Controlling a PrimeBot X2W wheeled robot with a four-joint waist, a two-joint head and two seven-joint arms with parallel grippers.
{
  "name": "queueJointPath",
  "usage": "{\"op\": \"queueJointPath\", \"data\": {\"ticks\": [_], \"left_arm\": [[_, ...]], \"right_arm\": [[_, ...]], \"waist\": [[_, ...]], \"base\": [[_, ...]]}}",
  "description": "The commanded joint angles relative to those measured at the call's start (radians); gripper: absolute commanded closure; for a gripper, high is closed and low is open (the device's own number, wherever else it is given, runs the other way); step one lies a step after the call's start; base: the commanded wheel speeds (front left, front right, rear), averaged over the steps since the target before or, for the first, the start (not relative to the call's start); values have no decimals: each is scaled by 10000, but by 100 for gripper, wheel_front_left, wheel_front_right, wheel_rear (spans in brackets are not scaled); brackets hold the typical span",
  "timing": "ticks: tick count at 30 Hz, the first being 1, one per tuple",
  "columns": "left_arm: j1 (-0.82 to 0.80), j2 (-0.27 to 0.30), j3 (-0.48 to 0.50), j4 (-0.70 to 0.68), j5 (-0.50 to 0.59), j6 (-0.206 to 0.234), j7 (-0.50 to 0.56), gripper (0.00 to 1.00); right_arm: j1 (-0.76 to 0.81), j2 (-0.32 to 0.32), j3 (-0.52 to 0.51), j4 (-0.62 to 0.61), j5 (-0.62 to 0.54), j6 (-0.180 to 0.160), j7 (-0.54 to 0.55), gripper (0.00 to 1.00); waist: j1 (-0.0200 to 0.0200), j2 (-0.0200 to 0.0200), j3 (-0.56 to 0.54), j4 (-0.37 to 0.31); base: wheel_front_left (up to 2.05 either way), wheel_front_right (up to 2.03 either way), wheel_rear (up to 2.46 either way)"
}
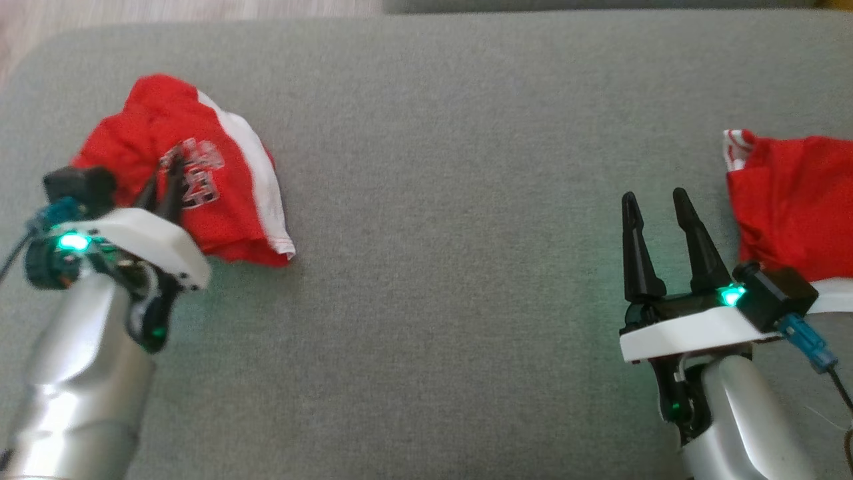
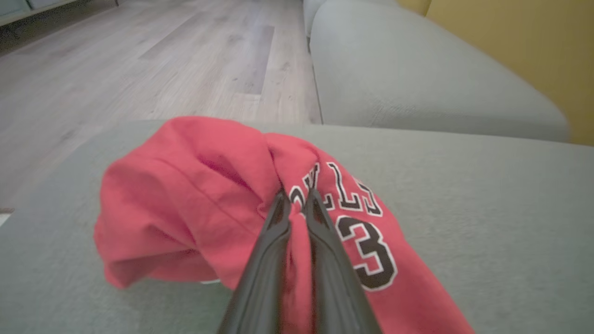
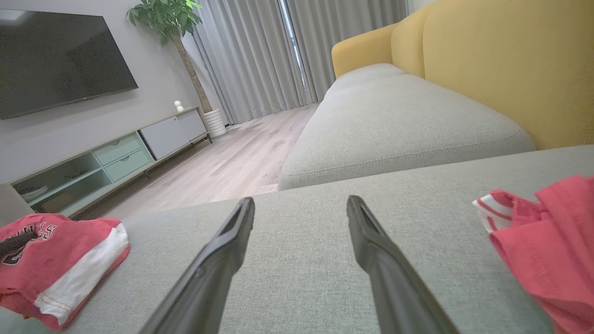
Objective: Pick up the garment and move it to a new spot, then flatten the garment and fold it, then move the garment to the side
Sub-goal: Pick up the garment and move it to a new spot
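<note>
Head view: my left gripper (image 1: 170,167) sat at the lower left, its two dark tapered fingers together and pinched into the garment (image 1: 146,127). The garment was a crumpled red jersey with a white side band and outlined lettering, heaped softly on the left of the grey woven cushion (image 1: 433,280). My right gripper (image 1: 656,200) was at the lower right, fingers apart and holding nothing, pointing up across bare cushion. Just to its right lay a second red cloth (image 1: 793,200) with a striped white edge.

Left wrist view: my fingers (image 2: 274,260) looked smooth and matte, tips nearly touching, clamped on a raised ridge of the garment (image 2: 185,199). The cloth bunched into creases around them. Black, white-edged characters, a 3 among them, curved beside one finger. Beyond lay pale wood-grain floor (image 2: 162,60).

Right wrist view: my right gripper (image 3: 301,204) stood wide, both fingers slim and pointed over the cushion's coarse weave. The garment (image 3: 69,260) lay at the far left and the second cloth (image 3: 547,241) at the right edge, well apart.
</note>
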State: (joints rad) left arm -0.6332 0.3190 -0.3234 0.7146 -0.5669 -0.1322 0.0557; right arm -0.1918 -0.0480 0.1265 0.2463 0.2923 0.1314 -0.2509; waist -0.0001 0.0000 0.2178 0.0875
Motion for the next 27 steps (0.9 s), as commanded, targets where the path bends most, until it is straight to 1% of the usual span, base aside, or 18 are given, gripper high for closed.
{"op": "queueJointPath", "data": {"ticks": [1,2,6,9,15,20,21,23,27], "left_arm": [[-92,292,200,-495,-64,16,-218,100],[11,80,-2,-991,-156,16,-419,100],[203,-443,-353,-2001,-161,42,-580,100],[327,-947,-631,-2748,-128,222,-574,100],[375,-2010,-1086,-3816,-60,811,-651,100],[47,-2482,-1366,-4068,-76,1274,-988,100],[-35,-2528,-1463,-4046,-63,1334,-1051,0],[-185,-2581,-1663,-3952,-20,1406,-1126,0],[-324,-2607,-1686,-3745,52,1579,-1407,0]], "right_arm": [[-29,-22,277,-248,61,-7,-109,0],[37,-22,296,-223,113,-7,-109,0],[117,-22,369,-221,205,-7,-109,0],[157,-22,416,-240,302,-7,-109,0],[192,-22,586,-285,479,-7,-109,0],[116,-22,713,-334,597,-7,-109,0],[106,-22,714,-332,614,-7,-109,0],[81,-22,709,-337,654,-7,-109,0],[55,-22,653,-343,690,-7,-109,0]], "waist": [[1,0,-229,-131],[1,0,-397,-220],[1,0,-604,-479],[1,0,-668,-727],[1,0,-612,-1284],[1,0,-486,-1730],[1,0,-468,-1796],[1,0,-422,-1898],[1,0,-380,-1942]], "base": [[0,0,0],[0,0,0],[0,0,0],[0,0,0],[0,0,0],[0,0,0],[0,0,0],[0,0,0],[0,0,0]]}}
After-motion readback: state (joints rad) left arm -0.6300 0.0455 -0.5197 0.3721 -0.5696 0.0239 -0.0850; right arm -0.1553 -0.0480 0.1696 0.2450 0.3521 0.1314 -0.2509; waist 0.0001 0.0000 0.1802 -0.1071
